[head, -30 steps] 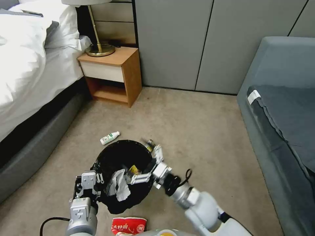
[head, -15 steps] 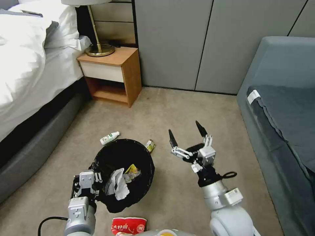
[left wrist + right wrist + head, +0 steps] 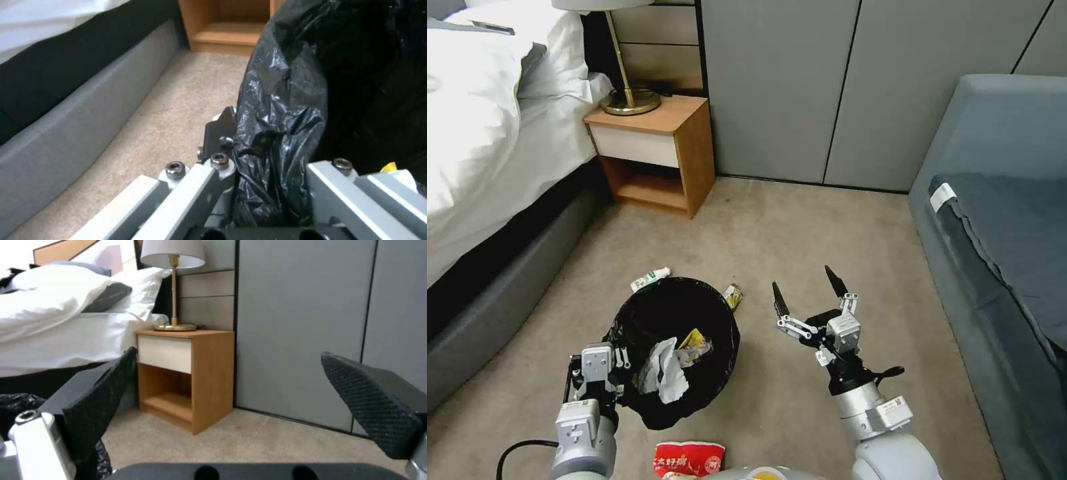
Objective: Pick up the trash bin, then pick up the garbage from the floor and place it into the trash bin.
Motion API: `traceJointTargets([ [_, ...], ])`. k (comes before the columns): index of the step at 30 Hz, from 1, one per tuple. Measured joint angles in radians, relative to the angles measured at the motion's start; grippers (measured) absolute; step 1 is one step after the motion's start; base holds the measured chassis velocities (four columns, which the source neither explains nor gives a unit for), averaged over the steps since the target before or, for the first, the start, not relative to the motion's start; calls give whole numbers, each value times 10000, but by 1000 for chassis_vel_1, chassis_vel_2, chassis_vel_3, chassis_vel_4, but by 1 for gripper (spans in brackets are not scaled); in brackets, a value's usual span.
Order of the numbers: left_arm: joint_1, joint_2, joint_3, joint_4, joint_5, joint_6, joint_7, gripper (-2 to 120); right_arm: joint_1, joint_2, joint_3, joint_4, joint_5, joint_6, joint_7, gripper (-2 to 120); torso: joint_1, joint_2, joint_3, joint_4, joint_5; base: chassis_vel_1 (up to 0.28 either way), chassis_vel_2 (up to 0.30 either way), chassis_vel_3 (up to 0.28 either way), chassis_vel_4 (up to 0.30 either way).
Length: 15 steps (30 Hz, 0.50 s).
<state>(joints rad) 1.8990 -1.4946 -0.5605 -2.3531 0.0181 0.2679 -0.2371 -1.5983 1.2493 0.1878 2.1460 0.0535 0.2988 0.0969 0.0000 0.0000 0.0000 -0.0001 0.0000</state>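
From the head view, the round trash bin lined with a crinkled black plastic bag point(image 3: 675, 350) hangs low above the beige carpet point(image 3: 800, 227), its near-left rim clamped in the grey metal left gripper point(image 3: 595, 373), whose jaws are closed on the bag-covered edge. Inside the bin lie two pieces: one crumpled white tissue wad point(image 3: 662, 373) and one yellow snack wrapper point(image 3: 695, 343). Three more pieces of garbage lie on the floor: one small white bottle with a green label point(image 3: 649, 279) by the far-left side of the bin, one small yellow-and-dark wrapper point(image 3: 733, 295) just beside its far-right side, and one red snack packet with white Chinese characters point(image 3: 688, 459), too partly seen to read, near the robot's base. The right gripper with two black pointed fingers point(image 3: 805, 291) hangs over bare carpet to the right of the bin, jaws spread wide and holding nothing. One wooden nightstand with a white drawer point(image 3: 654, 150) carries one brass-based lamp point(image 3: 627, 99), between the white-sheeted bed point(image 3: 487, 127) and the grey wall panels point(image 3: 827, 87); a grey sofa point(image 3: 1000, 233) bears a small white tag, its print illegible. In the left wrist view, the left gripper point(image 3: 267, 186) pinches a fold of the black bag over the trash bin point(image 3: 347, 83) rim. In the right wrist view, the right gripper point(image 3: 240, 406) shows its two textured black fingertips point(image 3: 371, 406) well apart, the nightstand point(image 3: 186, 373) and lamp point(image 3: 173, 280) beyond.
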Motion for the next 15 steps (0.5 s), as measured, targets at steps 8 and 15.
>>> traceJointTargets([
  [8,101,-18,22,-66,91,0,10,3,314,-147,-103,43,27,-351,36,100,0,0,0,1,0,16,13,14,14],
  [15,134,-26,6,-138,107,0,18,3,387,-187,-175,34,27,-418,36,100,0,0,0,2,0,76,77,76,67],
])
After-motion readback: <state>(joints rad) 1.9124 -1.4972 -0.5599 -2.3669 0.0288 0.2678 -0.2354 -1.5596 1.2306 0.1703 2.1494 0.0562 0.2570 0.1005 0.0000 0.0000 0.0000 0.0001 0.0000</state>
